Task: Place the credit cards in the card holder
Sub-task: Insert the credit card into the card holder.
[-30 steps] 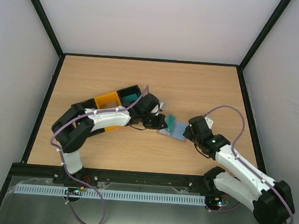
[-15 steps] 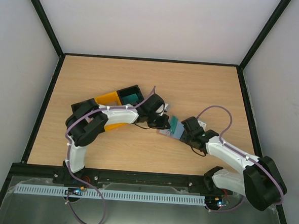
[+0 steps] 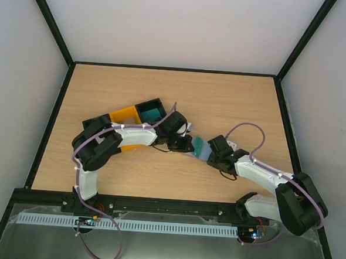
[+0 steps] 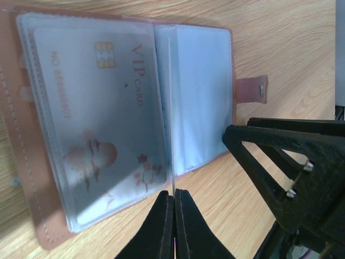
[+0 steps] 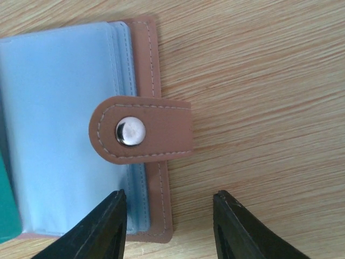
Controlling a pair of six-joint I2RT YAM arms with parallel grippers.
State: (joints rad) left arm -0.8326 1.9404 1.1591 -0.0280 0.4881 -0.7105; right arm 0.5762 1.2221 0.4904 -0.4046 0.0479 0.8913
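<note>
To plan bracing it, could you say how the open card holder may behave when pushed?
The holder probably slides easily, lying flat on the smooth table. Its clear sleeves look floppy and may flip over. The snap tab likely bends rather than resists.

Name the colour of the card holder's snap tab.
The snap tab is brown, clearest in right wrist view.

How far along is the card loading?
Done: card holder lies open, a VIP card sleeved. In hand: left fingers shut on a teal card, edge-on above the sleeves; right fingers open, straddling the holder's tab. Left: seat that card; more teal shows in the black tray.
</note>
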